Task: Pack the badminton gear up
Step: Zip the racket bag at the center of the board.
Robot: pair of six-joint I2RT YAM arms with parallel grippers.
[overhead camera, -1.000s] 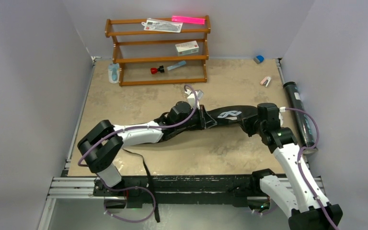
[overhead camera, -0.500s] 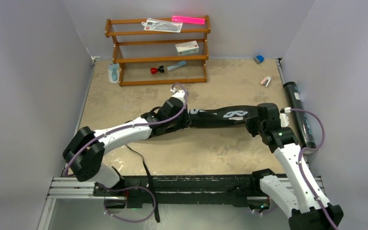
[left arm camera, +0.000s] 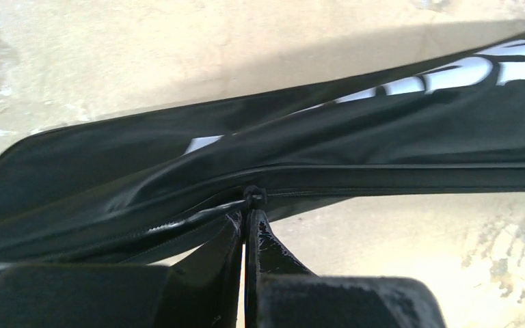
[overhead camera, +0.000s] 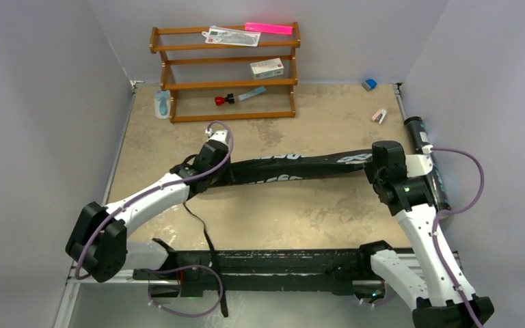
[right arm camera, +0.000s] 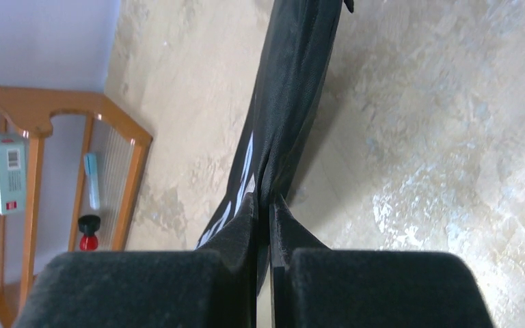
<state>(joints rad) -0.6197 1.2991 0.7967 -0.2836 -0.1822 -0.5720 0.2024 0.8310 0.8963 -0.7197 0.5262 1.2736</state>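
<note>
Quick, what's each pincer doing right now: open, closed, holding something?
Left pincer: closed, pinching the zipper pull of the black bag.
Right pincer: closed, clamping the black bag's fabric.

The top view looks down from high at the near edge over the whole tabletop (overhead camera: 301,212). Both wrist views peer close past their own fingers (left arm camera: 266,246) at the black bag (overhead camera: 294,169), which all three share.
</note>
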